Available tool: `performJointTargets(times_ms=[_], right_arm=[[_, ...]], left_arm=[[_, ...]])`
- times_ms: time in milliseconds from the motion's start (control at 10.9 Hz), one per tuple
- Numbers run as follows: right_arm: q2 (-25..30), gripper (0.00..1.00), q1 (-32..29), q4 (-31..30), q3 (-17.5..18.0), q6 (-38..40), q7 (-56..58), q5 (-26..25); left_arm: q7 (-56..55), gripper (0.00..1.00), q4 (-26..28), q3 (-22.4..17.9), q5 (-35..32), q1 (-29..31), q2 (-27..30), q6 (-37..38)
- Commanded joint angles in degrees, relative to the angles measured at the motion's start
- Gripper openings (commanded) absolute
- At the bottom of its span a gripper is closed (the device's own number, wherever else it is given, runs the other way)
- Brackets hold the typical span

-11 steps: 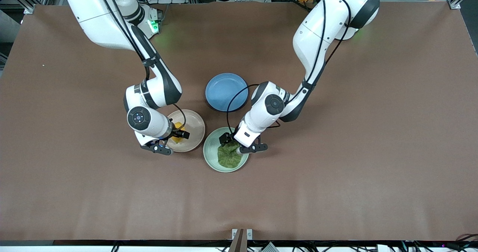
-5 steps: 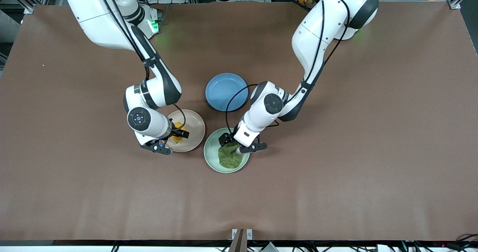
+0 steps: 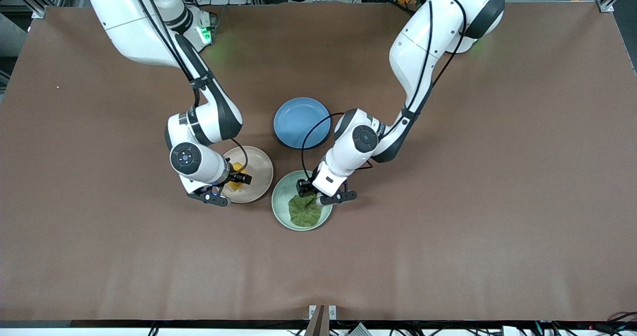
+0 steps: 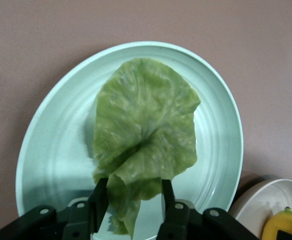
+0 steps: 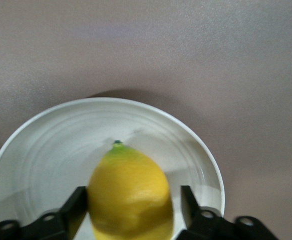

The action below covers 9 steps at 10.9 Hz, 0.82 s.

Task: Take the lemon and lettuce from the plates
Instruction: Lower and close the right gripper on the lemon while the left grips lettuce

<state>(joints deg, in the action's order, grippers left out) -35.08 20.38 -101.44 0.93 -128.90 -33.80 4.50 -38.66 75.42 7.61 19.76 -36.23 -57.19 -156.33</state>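
Fingers (image 4: 168, 192) of the left gripper (image 4: 133, 200) are closing on the stem end of the lettuce (image 4: 144, 134), not yet pinching the leaf between them. The rest of the leaf spreads out from the fingers over the mint green plate (image 4: 53, 150); whether it touches the plate cannot be told. In the front view the left gripper (image 3: 307, 192) is over the edge of this plate (image 3: 281, 196) that faces the blue plate, and the lettuce (image 3: 303, 210) shows in the middle of the plate.

The right gripper (image 5: 133, 200) has its two fingers (image 5: 75, 205) on either side of the lemon (image 5: 130, 192) and is closing, but does not yet grip the fruit between them. The green tip of the lemon points away from the gripper. Under the lemon is the beige-pink plate (image 5: 40, 145), but it is not clear if the lemon rests on it or is just above it. In the front view the right gripper (image 3: 238, 176) is over this plate (image 3: 259, 169), and only a small yellow part of the lemon (image 3: 236, 169) shows beside the wrist.

The two plates lie just beside each other, the beige-pink one toward the right arm's end of the table. The blue plate (image 3: 301, 122) is farther from the front camera than both, on the brown table (image 3: 448, 226).
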Motion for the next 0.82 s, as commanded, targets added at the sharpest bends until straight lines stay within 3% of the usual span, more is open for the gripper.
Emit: performJointTargets(times_ms=[0,274,457,731], right_arm=[[-0.17,0.49,0.63,0.45,-0.23,-0.12,-0.65,-1.77],[0.01,0.35,0.45,0.54,-0.23,-0.04,-0.65,-2.13],[0.79,0.33,0.01,0.72,-0.23,0.75,-0.65,-2.04],[3.16,0.12,-1.12,1.07,-0.41,3.47,-0.39,-1.95]], left_arm=[[-0.45,0.32,-1.33,-0.75,1.25,-0.68,-0.91,-0.82],[-0.19,0.11,-1.24,-0.84,0.98,-0.68,-0.91,-0.82],[-0.36,0.00,-1.15,-0.93,0.89,-0.68,-0.91,-0.82],[-0.45,0.00,-1.15,-0.93,0.72,-0.33,-0.38,-0.47]])
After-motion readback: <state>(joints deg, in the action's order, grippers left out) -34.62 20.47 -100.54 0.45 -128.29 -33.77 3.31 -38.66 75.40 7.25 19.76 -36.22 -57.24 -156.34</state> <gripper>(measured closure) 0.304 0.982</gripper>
